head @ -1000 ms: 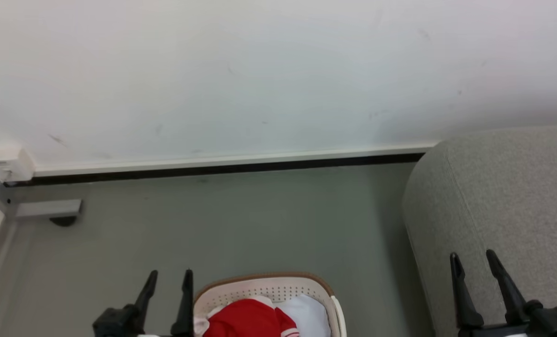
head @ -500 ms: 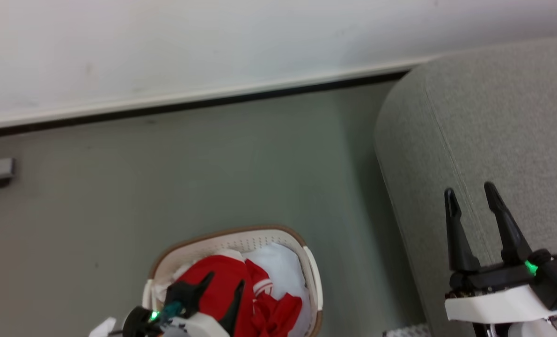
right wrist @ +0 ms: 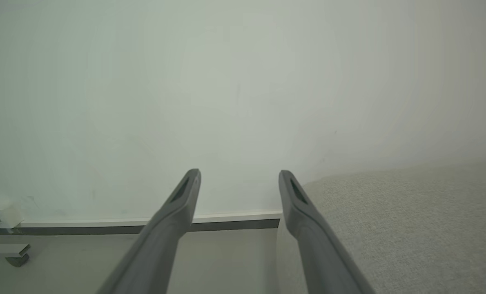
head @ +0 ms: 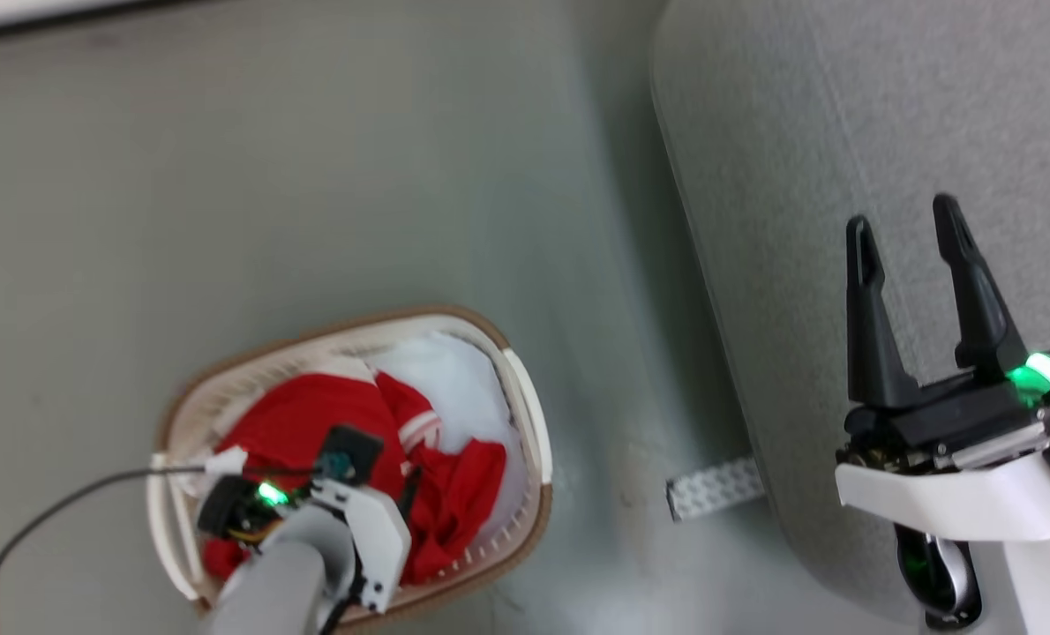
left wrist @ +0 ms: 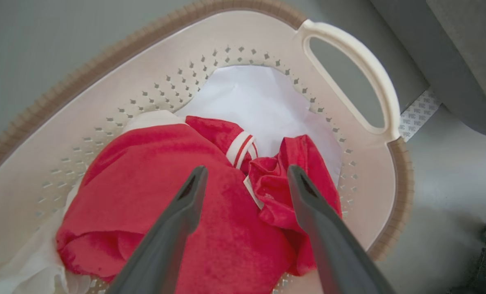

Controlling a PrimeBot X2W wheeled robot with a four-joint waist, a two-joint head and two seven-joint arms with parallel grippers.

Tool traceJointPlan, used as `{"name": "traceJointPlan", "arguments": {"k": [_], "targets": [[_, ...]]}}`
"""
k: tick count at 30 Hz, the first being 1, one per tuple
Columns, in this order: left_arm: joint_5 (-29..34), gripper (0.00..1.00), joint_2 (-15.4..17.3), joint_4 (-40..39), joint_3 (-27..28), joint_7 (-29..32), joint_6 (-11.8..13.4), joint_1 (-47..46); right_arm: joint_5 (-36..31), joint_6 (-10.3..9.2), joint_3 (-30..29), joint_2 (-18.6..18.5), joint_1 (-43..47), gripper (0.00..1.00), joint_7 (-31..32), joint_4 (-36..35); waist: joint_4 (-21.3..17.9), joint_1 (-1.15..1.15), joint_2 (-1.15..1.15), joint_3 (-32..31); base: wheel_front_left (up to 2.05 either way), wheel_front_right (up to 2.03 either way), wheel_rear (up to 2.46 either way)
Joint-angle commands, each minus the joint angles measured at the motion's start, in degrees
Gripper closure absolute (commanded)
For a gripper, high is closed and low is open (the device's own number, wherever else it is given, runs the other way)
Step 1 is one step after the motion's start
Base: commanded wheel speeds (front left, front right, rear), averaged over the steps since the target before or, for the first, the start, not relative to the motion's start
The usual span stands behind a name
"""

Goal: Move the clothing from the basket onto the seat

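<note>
The floor (head: 313, 176) is smooth and grey-green, bounded by a pale wall (right wrist: 226, 81) with a baseboard (right wrist: 235, 218). The basket (head: 529, 414) stands on the floor near the seat (head: 843, 106). The clothing (head: 296, 423) lies inside the basket, partly over a white cloth (head: 454, 379). The left tool (left wrist: 247, 169) points down at the clothing, fingers spread. The right tool (head: 901, 212) is open and empty, over the seat.
</note>
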Motion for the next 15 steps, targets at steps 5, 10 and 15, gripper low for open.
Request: {"name": "traceJointPlan", "arguments": {"k": [5, 10, 15], "targets": [[1.8, 0.00, 1.7, 3.5, -1.3, 1.8, 0.0, -4.4, 0.7, -0.12, 0.6, 0.0, -3.2, 0.00, 0.0, -1.7, -3.6, -0.02, 0.00, 9.3, 0.00, 0.00, 0.00], [3.1, 0.00, 3.1, 6.8, -2.9, 3.6, 0.3, -8.4, 1.2, -0.12, 1.0, 0.0, -4.8, 0.00, 0.0, -3.4, -4.4, -0.02, 0.00, 13.6, 0.00, 0.00, 0.00], [3.2, 0.00, 3.6, 9.5, -3.9, 3.7, 0.0, -10.4, 0.9, -0.12, 1.3, 0.0, -5.1, 0.00, 0.0, -4.3, -5.0, -0.02, 0.00, 16.2, 0.00, 0.00, 0.00]]}}
